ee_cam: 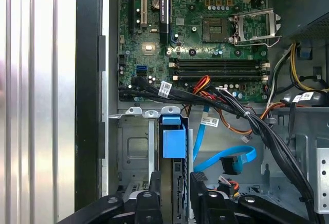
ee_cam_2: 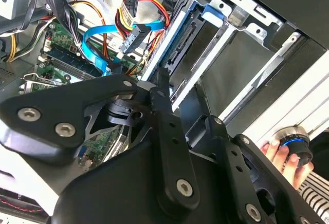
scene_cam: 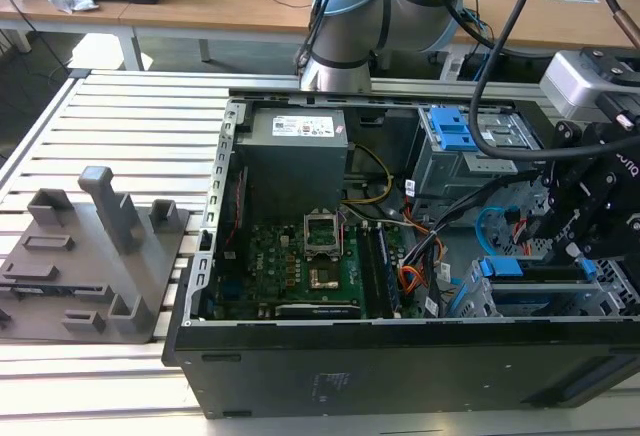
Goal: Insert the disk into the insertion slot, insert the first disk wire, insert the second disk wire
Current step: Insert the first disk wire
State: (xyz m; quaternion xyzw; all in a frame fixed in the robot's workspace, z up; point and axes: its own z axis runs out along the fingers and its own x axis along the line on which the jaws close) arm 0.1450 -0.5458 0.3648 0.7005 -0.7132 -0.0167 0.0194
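Tool (scene_cam: 574, 246): black, at the exterior view's right end of the open computer case (scene_cam: 400, 371), down over the disk. It is part open; I cannot tell whether it grips anything.
Disk (scene_cam: 530, 268) (ee_cam: 172, 141): stands on edge inside the insertion slot, with the bright blue caddy tab on its upper edge.
Insertion slot (scene_cam: 605, 301): silver perforated cage in the near corner of the case, at the exterior view's right.
Second disk wire (ee_cam: 226, 157): light-blue flat cable, looped loose on the case floor just beside the slot. Its dark plug end lies apart from the disk.
Power plug (ee_cam_2: 134, 36): on red, yellow and black wires, hanging near the disk's connector edge but apart from it.
Motherboard (scene_cam: 300, 261): green, in the middle of the case.
Bench (scene_cam: 120, 126): slatted metal. It carries the case and, at the exterior view's left, a grey fixture (scene_cam: 95, 256).
Hand (ee_cam_2: 280, 157): a person's, at a round knob (ee_cam_2: 294, 141) outside the case, in the second wrist view.
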